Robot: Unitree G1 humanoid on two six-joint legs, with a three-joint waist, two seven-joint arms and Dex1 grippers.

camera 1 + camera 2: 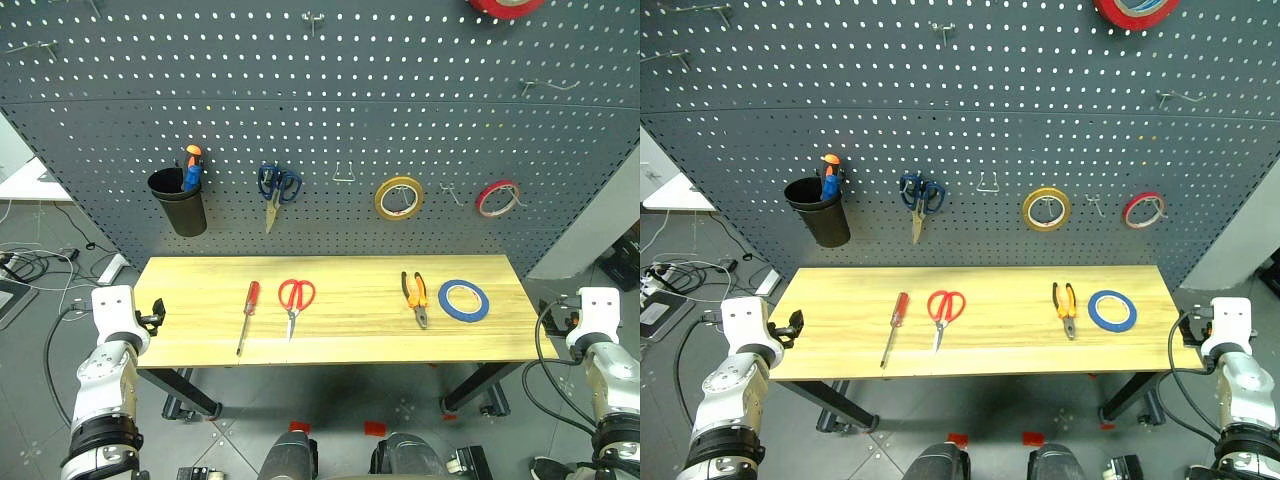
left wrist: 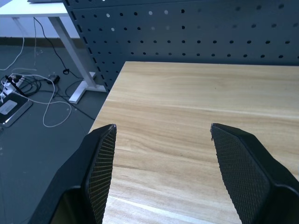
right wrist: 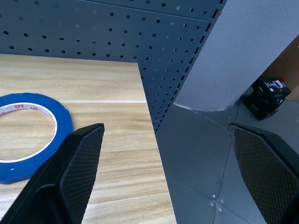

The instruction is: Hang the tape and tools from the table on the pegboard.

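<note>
Up left, black cup (image 1: 180,205) — orange-and-blue-handled tool (image 1: 190,166) inside.

Screwdriver (image 1: 246,316), scissors (image 1: 294,301), pliers (image 1: 416,295), blue tape (image 1: 463,300) lie flat on the table (image 1: 350,340).

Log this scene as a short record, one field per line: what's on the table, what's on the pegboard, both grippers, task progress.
table: screwdriver, red scissors, pliers, blue tape, lying apart in a row
pegboard: black cup holding an orange-and-blue tool; blue scissors; yellow tape; thin red tape
left gripper: jaws open, empty, over the table's left end
right gripper: jaws open, empty, at the table's right end beside the blue tape
progress: nothing hung yet
</note>
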